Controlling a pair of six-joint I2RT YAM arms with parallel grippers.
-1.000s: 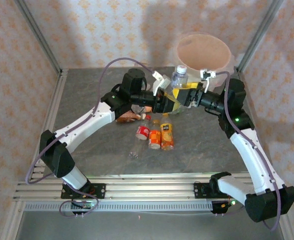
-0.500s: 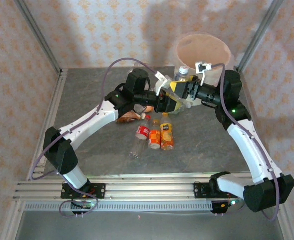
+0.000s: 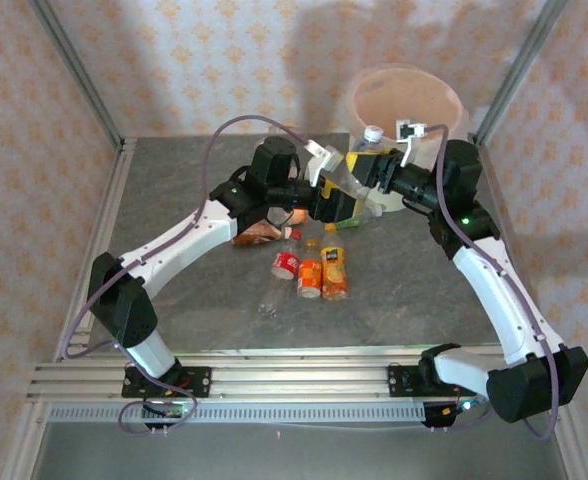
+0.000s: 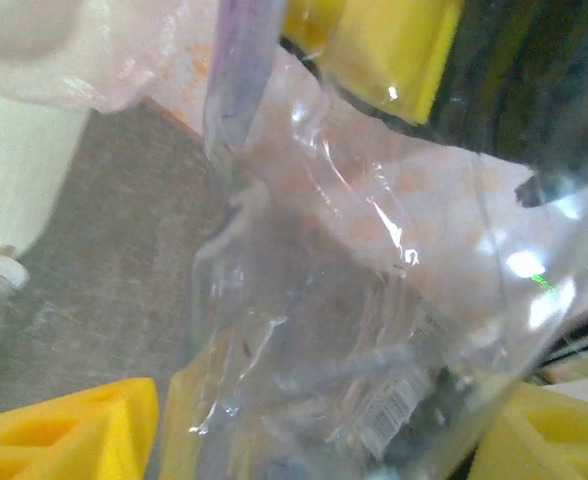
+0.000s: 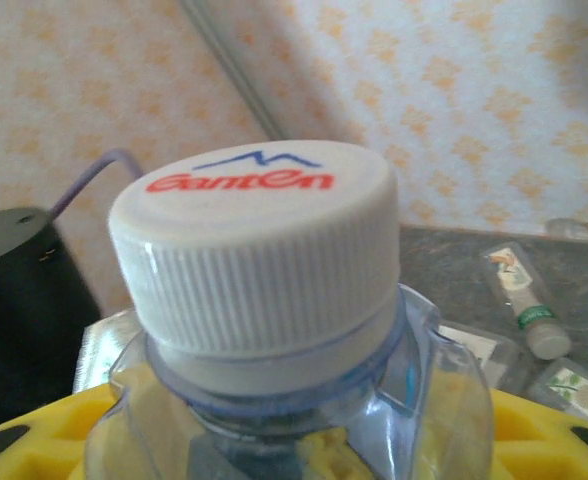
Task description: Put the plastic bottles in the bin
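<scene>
The right gripper (image 3: 372, 168) pinches a clear bottle (image 5: 274, 300) just below its white cap, at the near-left side of the bin (image 3: 414, 95). The left gripper (image 3: 334, 195) is spread, its fingers either side of the bottle's lower body. Other bottles (image 3: 314, 272) lie nearer on the table (image 3: 174, 190).

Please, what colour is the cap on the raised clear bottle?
White ribbed cap, red lettering; right wrist view.

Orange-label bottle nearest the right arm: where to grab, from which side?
Likely its neck, from above. The orange-label bottle lies flat, cap at the far end, body right beside the shorter orange bottle; the narrow neck leaves more finger room.
</scene>
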